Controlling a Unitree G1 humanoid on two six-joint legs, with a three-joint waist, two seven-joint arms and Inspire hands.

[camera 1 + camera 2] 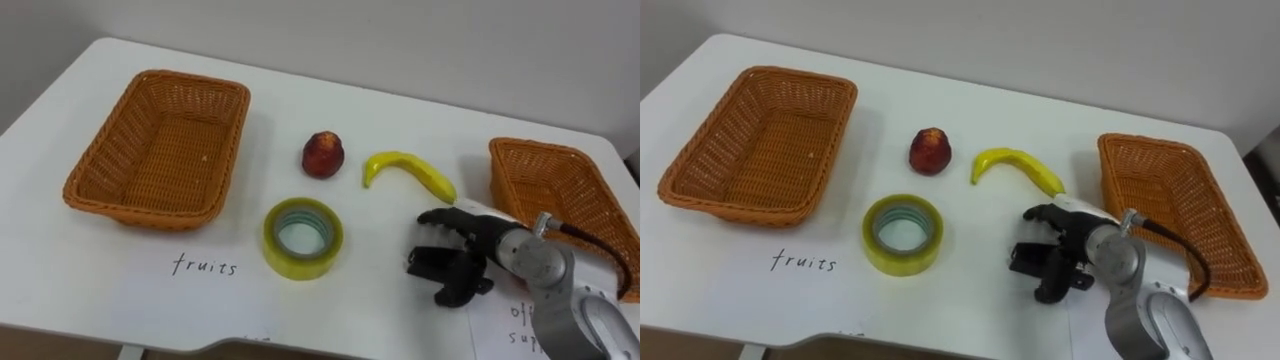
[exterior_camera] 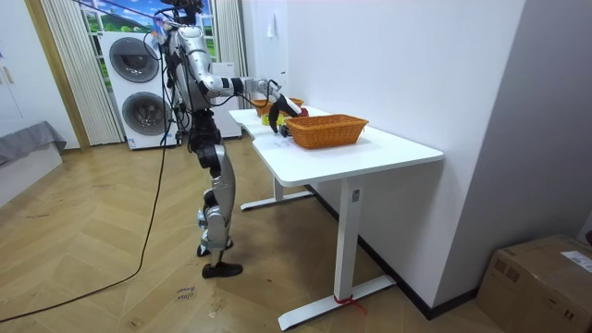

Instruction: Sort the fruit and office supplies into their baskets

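Note:
A red apple (image 1: 323, 154) and a yellow banana (image 1: 410, 170) lie in the middle of the white table (image 1: 400, 100). A roll of yellow tape (image 1: 300, 265) lies flat in front of the apple. The fruit basket (image 1: 70, 190) stands at the left with nothing in it, above the handwritten word "fruits" (image 1: 205, 265). A second wicker basket (image 1: 497, 152) stands at the right edge. My right hand (image 1: 470, 250) hovers low over the table just in front of the banana's right end, to the right of the tape. It is open, its dark fingers loosely bent and pointing left, with a black object between them.
A handwritten label (image 1: 520, 320) lies under my right forearm in front of the right basket. In the room view I stand at the table's (image 2: 370, 153) long side with one arm stretched over it. A washer and dryer stack (image 2: 139, 83) stands behind me.

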